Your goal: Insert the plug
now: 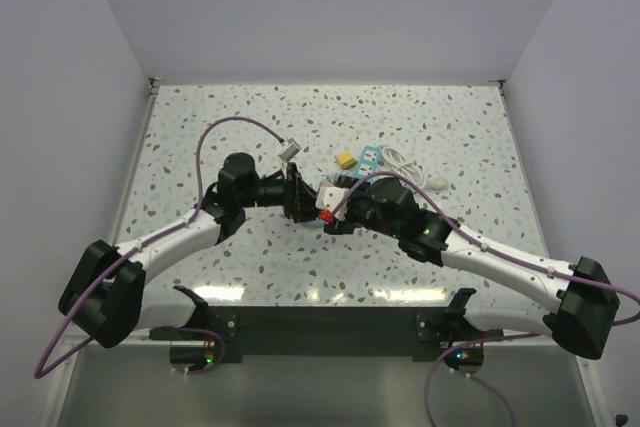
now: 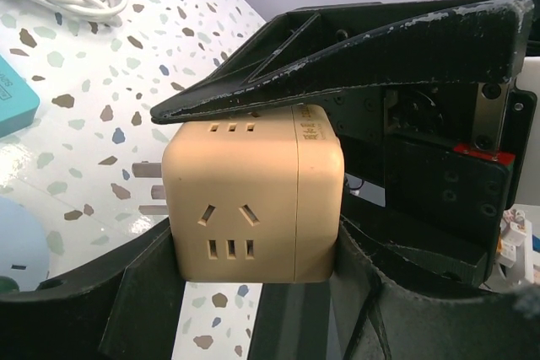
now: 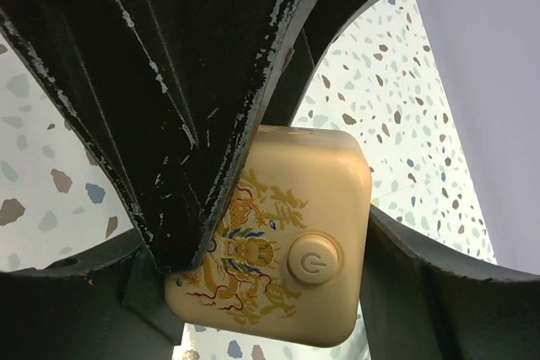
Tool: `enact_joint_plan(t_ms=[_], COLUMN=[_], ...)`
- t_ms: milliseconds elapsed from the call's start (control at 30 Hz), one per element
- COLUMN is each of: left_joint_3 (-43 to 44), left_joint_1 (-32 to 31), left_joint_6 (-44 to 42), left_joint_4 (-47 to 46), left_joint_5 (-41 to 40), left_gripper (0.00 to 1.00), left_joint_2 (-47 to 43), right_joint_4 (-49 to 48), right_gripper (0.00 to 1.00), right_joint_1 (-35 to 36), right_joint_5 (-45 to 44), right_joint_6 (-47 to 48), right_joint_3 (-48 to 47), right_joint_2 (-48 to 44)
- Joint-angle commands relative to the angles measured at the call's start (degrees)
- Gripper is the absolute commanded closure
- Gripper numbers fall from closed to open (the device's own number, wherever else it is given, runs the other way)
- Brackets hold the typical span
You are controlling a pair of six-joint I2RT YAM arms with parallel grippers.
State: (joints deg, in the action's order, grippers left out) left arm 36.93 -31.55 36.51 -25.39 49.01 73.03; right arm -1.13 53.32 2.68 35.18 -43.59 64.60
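Plug is visible. Left claw (image 2: 169,179) clamps rigid, likely slippery tan cube (image 2: 253,200) by flat faces, prongs (image 2: 150,185) at nine o'clock; right claw (image 3: 270,242) grip unclear.

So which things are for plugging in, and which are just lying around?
For the job: cube, clamped in the left gripper; right gripper, around the cube too. The cube is the plug itself.
Just lying about: yellow block, teal box, white cable, white oval thing.
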Motion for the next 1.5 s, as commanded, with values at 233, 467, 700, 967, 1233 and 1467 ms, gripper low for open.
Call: enact_joint_plan(t_ms=[233, 467, 700, 967, 1233, 1467], left_joint_3=[1.74, -5.79, -11.87, -16.61, -16.8, -12.06], left_joint_1=[1.93, 8.86, 9.49, 9.4, 7.39, -1.05], left_joint_6=[-8.9, -9.88, -14.18, -15.16, -12.69, -12.17], left_joint_4=[4.47, -1.94, -2.39, -2.47, -1.07, 7.25], left_joint_5=[-3.73, -14.73, -19.12, -23.79, -29.39, -40.56], left_gripper=[0.08, 0.01, 0.0, 0.0, 0.0, 0.0], left_joint_2=[-5.35, -15.45, -19.15, -20.38, -18.11, -11.69], right_joint_4=[11.56, 27.12, 33.65, 31.98, 21.18, 11.86], right_gripper=[1.0, 1.0, 1.0, 1.0, 1.0, 1.0], right_joint_1=[-11.37, -24.22, -27.47, -28.1, -28.1, -28.1], right_joint_5=[16.36, 42.64, 54.62, 58.93, 47.7, 41.01], right_joint_6=[-9.85, -11.45, -11.35, -13.03, -21.71, -26.65], right_joint_3=[-11.76, -21.61, -24.96, -23.29, -16.81, -10.55], right_joint_2=[-0.18, 5.26, 8.26, 6.68, 4.84, 4.48])
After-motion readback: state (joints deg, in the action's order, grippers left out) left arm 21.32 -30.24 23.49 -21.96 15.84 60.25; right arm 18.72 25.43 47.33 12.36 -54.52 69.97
